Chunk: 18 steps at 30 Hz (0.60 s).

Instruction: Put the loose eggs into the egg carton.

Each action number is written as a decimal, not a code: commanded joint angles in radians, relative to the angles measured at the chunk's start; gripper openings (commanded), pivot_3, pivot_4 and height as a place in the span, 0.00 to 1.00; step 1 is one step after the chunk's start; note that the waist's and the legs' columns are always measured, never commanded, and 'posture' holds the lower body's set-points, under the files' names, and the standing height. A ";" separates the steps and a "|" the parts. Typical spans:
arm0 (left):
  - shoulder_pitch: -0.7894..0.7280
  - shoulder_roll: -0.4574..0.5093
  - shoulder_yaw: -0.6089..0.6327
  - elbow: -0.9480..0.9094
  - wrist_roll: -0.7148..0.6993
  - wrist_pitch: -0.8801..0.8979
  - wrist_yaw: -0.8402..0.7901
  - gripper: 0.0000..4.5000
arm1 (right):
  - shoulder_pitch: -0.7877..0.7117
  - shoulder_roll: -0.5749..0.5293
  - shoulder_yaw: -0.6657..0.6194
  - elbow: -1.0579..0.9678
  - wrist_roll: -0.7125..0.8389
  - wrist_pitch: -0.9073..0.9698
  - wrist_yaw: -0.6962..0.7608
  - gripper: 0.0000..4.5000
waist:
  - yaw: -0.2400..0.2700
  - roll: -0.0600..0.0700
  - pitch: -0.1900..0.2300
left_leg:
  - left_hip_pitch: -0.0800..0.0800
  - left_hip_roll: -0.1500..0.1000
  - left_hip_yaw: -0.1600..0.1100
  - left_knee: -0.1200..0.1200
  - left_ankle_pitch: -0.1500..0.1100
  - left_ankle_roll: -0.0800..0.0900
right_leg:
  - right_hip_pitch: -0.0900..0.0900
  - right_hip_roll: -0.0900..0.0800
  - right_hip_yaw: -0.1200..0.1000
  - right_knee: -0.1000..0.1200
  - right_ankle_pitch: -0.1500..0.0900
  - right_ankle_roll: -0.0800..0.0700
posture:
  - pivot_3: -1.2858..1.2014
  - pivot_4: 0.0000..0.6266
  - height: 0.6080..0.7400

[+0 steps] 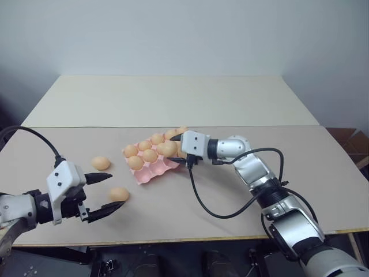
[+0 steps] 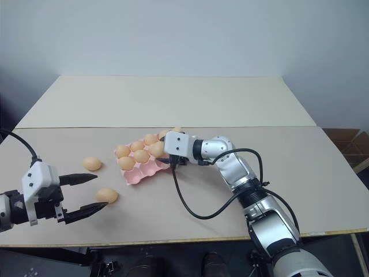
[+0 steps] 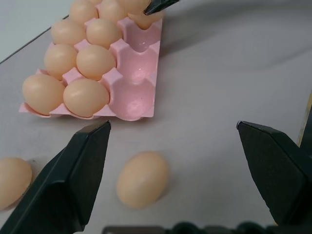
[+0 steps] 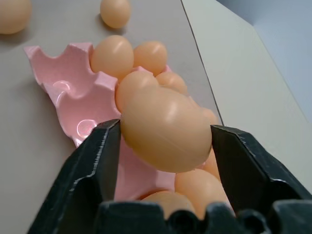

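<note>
Eggs fill most carton (image 1: 151,163) cups; our right fingers (image 4: 161,141) bracket one egg (image 4: 165,127) above it, loosening to drop it. Our left fingers (image 1: 104,193), spread wide, flank a loose egg (image 1: 119,194) on the worktop (image 1: 230,104), ready to grip.

1. The right gripper (image 1: 176,151) covers part of the egg carton (image 1: 151,175); the cups beneath it cannot be seen.
2. In the left wrist view, one loose egg (image 3: 12,180) is cut off by the edge.
3. Whether the egg (image 4: 165,129) touches both fingers (image 4: 92,168) cannot be told.
</note>
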 commanded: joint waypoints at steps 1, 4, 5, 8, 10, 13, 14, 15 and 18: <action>0.000 -0.004 0.025 -0.022 -0.002 -0.023 0.002 1.00 | -0.005 0.000 -0.014 -0.012 -0.007 -0.046 -0.011 0.99 | 0.000 0.000 0.000 | 0.000 0.000 0.000 0.000 0.000 0.000 | 0.000 0.000 0.000 0.000 0.000 0.000 | 0.52 0.24 1.00; -0.004 -0.002 0.021 -0.017 0.000 -0.026 0.002 1.00 | -0.001 -0.004 -0.018 -0.013 -0.009 -0.052 -0.011 0.99 | 0.000 0.000 0.000 | 0.000 0.000 0.000 0.000 0.000 0.000 | 0.000 0.000 0.000 0.000 0.000 0.000 | 0.52 0.24 1.00; -0.007 -0.001 0.019 -0.013 0.001 -0.028 0.001 1.00 | 0.002 -0.006 -0.019 -0.017 -0.013 -0.054 -0.016 0.99 | 0.000 0.000 0.000 | 0.000 0.000 0.000 0.000 0.000 0.000 | 0.000 0.000 0.000 0.000 0.000 0.000 | 0.52 0.24 1.00; -0.016 0.003 0.013 -0.003 0.005 -0.035 -0.001 1.00 | 0.018 -0.018 -0.022 -0.042 -0.020 -0.063 -0.022 0.99 | 0.001 0.000 0.000 | 0.000 0.000 0.000 0.000 0.000 0.000 | 0.000 0.000 0.000 0.000 0.000 0.000 | 0.52 0.24 1.00; -0.018 0.003 0.011 0.002 0.006 -0.040 -0.003 1.00 | 0.038 -0.032 -0.024 -0.072 -0.019 -0.064 -0.018 0.99 | 0.001 0.000 0.000 | 0.000 0.000 0.000 0.000 0.000 0.000 | 0.000 0.000 0.000 0.000 0.000 0.000 | 0.52 0.24 1.00; -0.011 0.001 0.011 -0.001 0.010 -0.044 -0.004 1.00 | 0.084 -0.066 -0.036 -0.148 -0.003 -0.048 -0.004 0.99 | 0.002 0.000 0.000 | 0.000 0.000 0.000 0.000 0.000 0.000 | 0.000 0.000 0.000 0.000 0.000 0.000 | 0.52 0.24 1.00; -0.007 -0.001 0.012 -0.003 0.010 -0.044 -0.004 1.00 | 0.102 -0.079 -0.041 -0.178 0.003 -0.039 -0.001 0.99 | 0.002 0.000 0.000 | 0.000 0.000 0.000 0.000 0.000 0.000 | 0.000 0.000 0.000 0.000 0.000 0.000 | 0.52 0.24 1.00; -0.003 -0.003 0.015 -0.007 0.008 -0.042 -0.004 1.00 | 0.125 -0.095 -0.048 -0.213 0.011 -0.027 0.005 0.99 | 0.002 0.000 0.000 | 0.000 0.000 0.000 0.000 0.000 0.000 | 0.000 0.000 0.000 0.000 0.000 0.000 | 0.52 0.24 1.00; 0.011 -0.008 0.017 -0.012 0.007 -0.039 -0.002 1.00 | 0.186 -0.136 -0.068 -0.310 0.032 0.017 0.017 0.99 | 0.003 0.000 0.000 | 0.000 0.000 0.000 0.000 0.000 0.000 | 0.000 0.000 0.000 0.000 -0.001 0.001 | 0.52 0.24 1.00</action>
